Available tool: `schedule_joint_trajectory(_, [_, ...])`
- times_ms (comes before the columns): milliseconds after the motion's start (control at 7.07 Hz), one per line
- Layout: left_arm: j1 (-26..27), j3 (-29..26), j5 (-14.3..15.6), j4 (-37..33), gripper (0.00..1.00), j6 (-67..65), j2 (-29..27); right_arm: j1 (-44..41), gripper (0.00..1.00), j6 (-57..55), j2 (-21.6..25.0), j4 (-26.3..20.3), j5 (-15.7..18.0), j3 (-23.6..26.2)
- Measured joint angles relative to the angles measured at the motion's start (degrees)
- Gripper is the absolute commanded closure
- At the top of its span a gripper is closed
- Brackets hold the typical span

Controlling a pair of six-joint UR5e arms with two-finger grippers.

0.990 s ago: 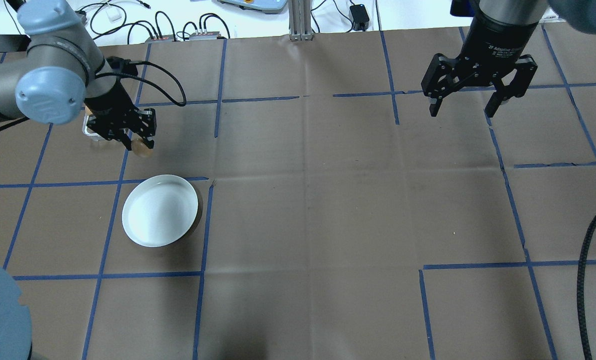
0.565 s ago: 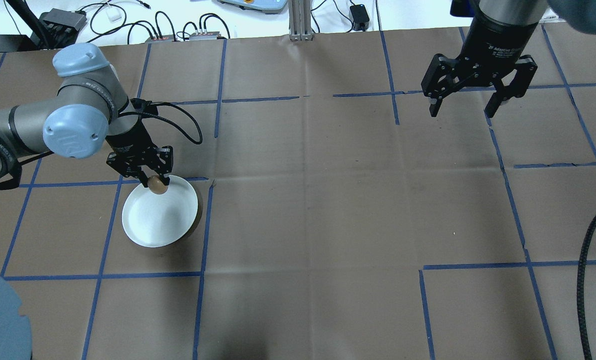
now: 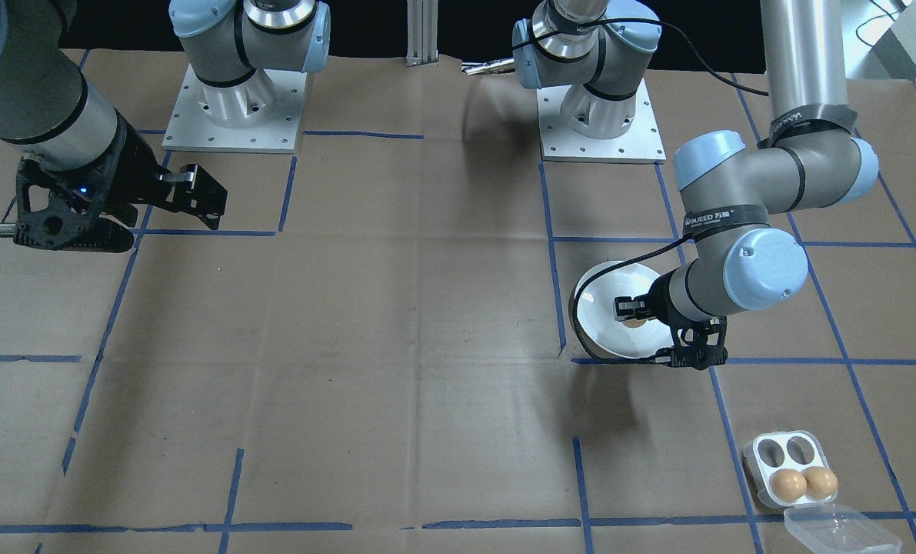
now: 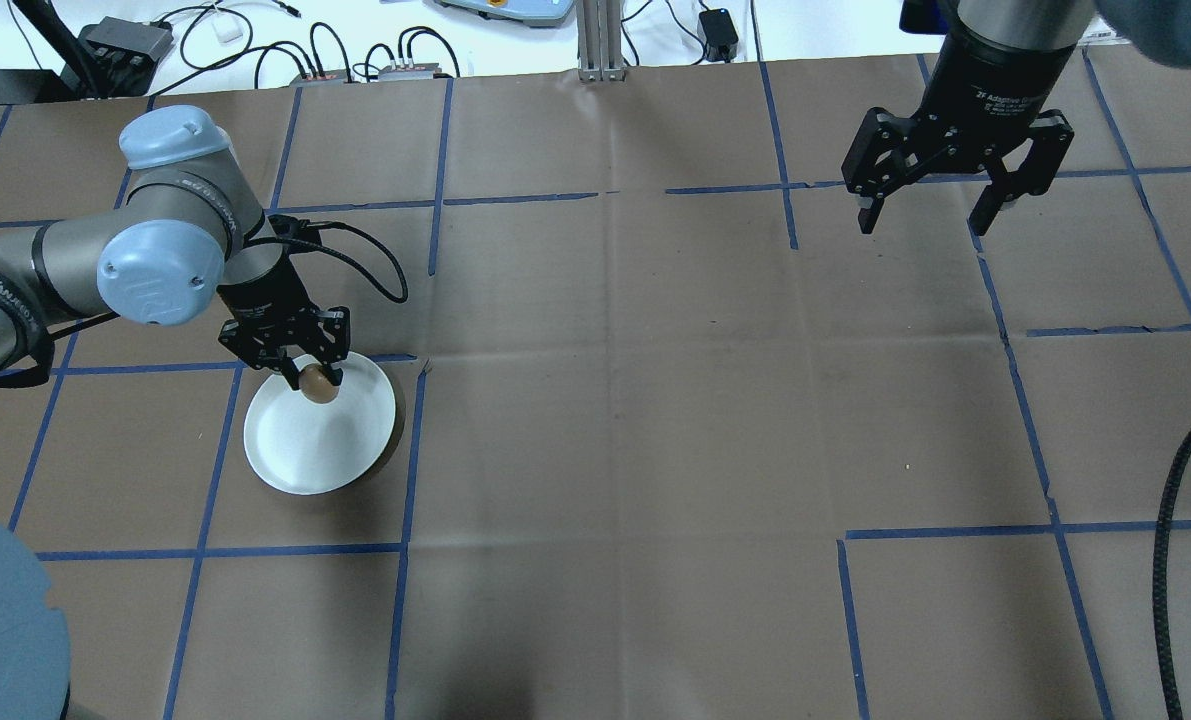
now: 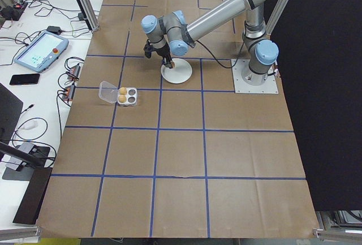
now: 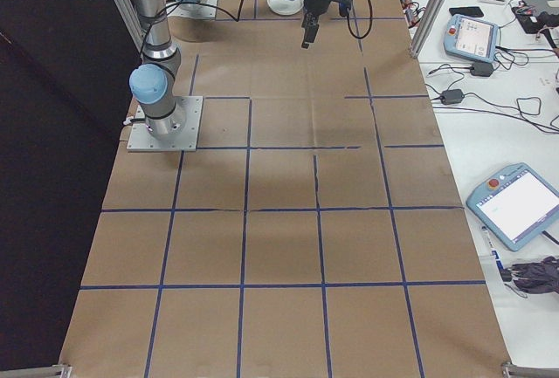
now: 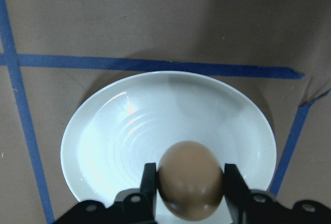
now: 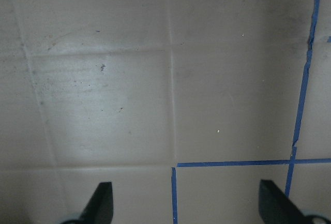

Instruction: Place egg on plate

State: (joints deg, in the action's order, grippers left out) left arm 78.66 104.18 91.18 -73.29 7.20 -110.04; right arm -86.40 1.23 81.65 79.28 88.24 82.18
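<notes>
**Egg held over the plate's edge, release not yet made**

Egg [image 7: 190,179] sits clamped between the left gripper [image 4: 308,378]'s fingers [image 7: 149,185], above the plate [image 7: 108,146] near its rim, apparently not touching it. Letting go from this height could crack it, or send it rolling off the shallow rim onto the worktop [image 4: 655,420]. The right gripper [image 4: 930,222] hangs spread wide and empty, well apart.

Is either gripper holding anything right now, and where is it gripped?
The left gripper holds the brown egg by its two opposite sides, over the plate. The right gripper is open and empty.
</notes>
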Motion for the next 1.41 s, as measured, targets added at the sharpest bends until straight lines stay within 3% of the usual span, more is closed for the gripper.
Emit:
schedule_joint_trajectory(565, [-0.02, -1.74, 4.42, -0.42, 0.00, 0.01, 1.61, 0.00, 0.00, 0.00, 0.00, 0.00, 0.00, 0.03])
schedule_joint_trajectory(990, [-0.61, -8.86, 4.02, -0.16, 0.00, 0.60, 5.32, 0.00, 0.00, 0.00, 0.00, 0.00, 0.00, 0.00])
schedule_joint_trajectory(1414, [-3.35, -17.31, 3.04, -0.12, 0.00, 4.38, 0.57, 0.00, 0.00, 0.00, 0.00, 0.00, 0.00, 0.00])
